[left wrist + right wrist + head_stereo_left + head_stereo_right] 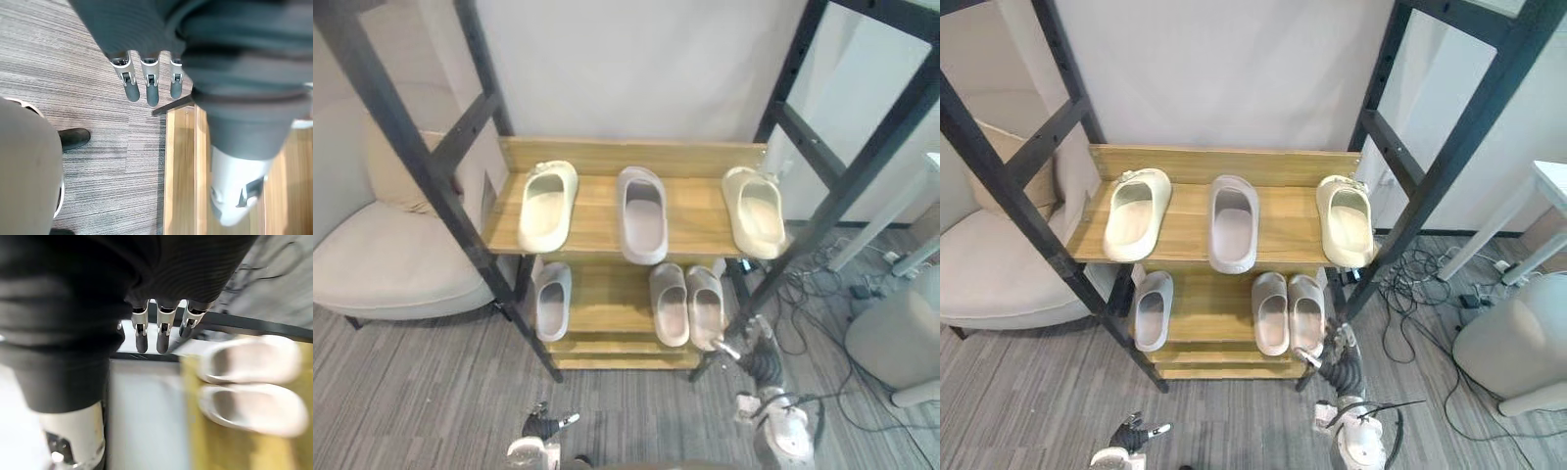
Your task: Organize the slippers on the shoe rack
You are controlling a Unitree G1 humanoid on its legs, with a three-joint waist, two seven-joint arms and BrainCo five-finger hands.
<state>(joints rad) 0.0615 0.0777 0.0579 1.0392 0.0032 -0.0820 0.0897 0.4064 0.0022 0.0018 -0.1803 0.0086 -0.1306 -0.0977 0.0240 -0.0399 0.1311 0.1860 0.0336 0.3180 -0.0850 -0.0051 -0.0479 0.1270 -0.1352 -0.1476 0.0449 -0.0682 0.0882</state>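
A wooden shoe rack [597, 155] stands before me. The top shelf holds a cream slipper [548, 204] at left, a grey slipper [643, 211] in the middle and a cream slipper [754, 210] at right. On the shelf below lie a lone grey slipper [552, 300] at left and a pale pair [687, 304] side by side at right. My right hand [756, 356] hangs low by the rack's right front corner, fingers straight and empty, the pair [249, 382] just past them. My left hand [546, 427] is down near the floor, fingers relaxed, holding nothing.
A black metal frame [431, 176] with slanted posts flanks the rack on both sides. A beige armchair [382, 255] sits at left. Cables [842, 274] sprawl on the grey carpet at right beside a white bin [901, 338] and a table leg.
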